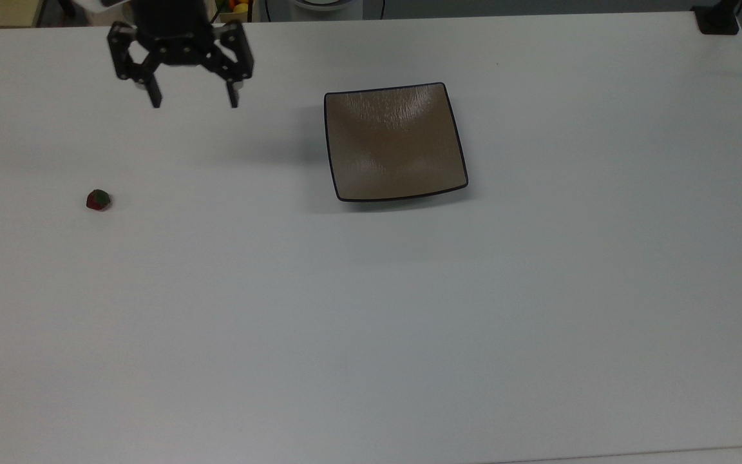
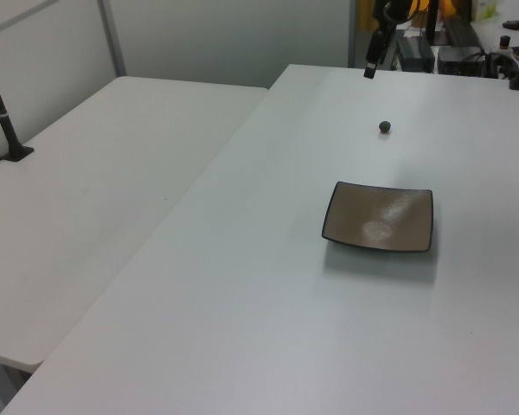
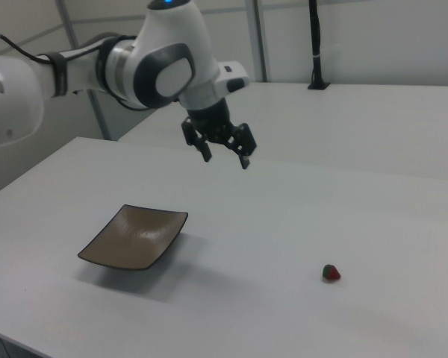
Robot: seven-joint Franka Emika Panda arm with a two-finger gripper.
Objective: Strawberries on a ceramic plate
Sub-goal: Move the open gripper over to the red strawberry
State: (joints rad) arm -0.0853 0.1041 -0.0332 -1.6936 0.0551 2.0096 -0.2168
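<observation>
The pincer (image 1: 192, 103) hangs in the air above the white table (image 1: 371, 322) with its two fingers spread wide and nothing between them. Nearest to it, down and toward the top view's left, the strawberry (image 1: 98, 200) lies alone on the bare tabletop, well apart from the fingertips; in the right view the strawberry (image 3: 331, 273) sits lower and toward the right view's right of the pincer (image 3: 225, 157). Farther off, on the opposite side, toward the top view's right, the ceramic plate (image 1: 394, 143) rests flat on the table with nothing on it. The step in hand looks like the approach to the berry. To do it well, the pincer should travel over until the fruit is centred between the fingers, then descend straight and close gently, since so small and rounded a thing may squirt sideways if caught off-centre. From the left view the berry (image 2: 385, 127) reads as a dark dot, so its lie is hard to judge there.
</observation>
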